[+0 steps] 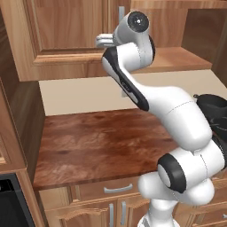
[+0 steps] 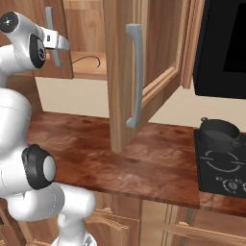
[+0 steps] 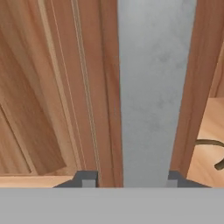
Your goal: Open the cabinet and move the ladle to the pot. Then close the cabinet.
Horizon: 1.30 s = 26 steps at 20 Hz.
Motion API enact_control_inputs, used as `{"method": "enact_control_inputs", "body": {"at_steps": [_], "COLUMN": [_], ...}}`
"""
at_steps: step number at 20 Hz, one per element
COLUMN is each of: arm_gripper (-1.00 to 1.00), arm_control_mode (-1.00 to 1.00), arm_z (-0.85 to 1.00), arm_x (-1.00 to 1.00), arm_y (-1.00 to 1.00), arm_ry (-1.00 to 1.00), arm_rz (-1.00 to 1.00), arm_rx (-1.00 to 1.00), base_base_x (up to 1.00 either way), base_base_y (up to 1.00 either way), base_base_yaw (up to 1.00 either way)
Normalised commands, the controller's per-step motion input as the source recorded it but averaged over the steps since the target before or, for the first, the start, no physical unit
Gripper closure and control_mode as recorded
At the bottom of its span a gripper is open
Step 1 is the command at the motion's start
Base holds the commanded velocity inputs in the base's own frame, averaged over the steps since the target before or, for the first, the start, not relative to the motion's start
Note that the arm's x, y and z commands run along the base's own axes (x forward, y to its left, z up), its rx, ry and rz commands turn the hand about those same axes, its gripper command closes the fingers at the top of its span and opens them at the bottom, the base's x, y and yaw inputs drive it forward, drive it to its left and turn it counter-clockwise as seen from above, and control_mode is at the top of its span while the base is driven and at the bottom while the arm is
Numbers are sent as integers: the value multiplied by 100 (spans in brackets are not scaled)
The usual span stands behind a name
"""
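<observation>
While the right door (image 2: pixel 129 72) of the cabinet (image 1: pixel 66 40) stands swung out over the wooden counter (image 2: pixel 120 158), its long grey bar handle (image 2: pixel 136 77) facing the right base view, the gripper (image 2: pixel 56 43) is raised to the left door's handle (image 3: pixel 151 87) near the door's inner edge. In the hand view the two dark fingertips (image 3: pixel 85 178) stand on either side of that grey bar, which runs up between them, with the jaws partly apart; whether the pads actually press the bar cannot be told. In the left base view the gripper (image 1: pixel 104 41) shows as pale fingers at the lower edge of the cabinet front. The ladle (image 2: pixel 87 61) lies on the lower shelf inside the opened half of the cabinet, just beyond the left door's edge, its thin curved handle showing as a dark arc; the hand view catches part of it (image 3: pixel 214 151) on the shelf past the door's edge. The pot (image 2: pixel 219 133) sits on the back left burner of the black cooktop (image 2: pixel 221 168) at the counter's right end, well apart from the cabinet, below a dark appliance (image 2: pixel 223 45) on the wall.
</observation>
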Motion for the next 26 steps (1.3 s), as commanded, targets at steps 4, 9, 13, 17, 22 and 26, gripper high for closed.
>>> {"method": "enact_control_inputs", "body": {"at_steps": [4,9,13,17,22,26], "arm_gripper": [100,100,100,100,100,100], "arm_control_mode": [-100,-100,-100,-100,-100,-100], "arm_z": [-10,-3,0,0,0,0], "arm_x": [11,-25,-77,-96,-100,-100], "arm_y": [32,50,60,66,71,83], "arm_ry": [0,0,0,0,0,0], "arm_rz": [1,4,6,6,5,4], "arm_rx": [0,0,0,0,0,0], "base_base_x": [0,0,0,0,0,0], "base_base_y": [0,0,0,0,0,0], "base_base_yaw": [0,0,0,0,0,0]}}
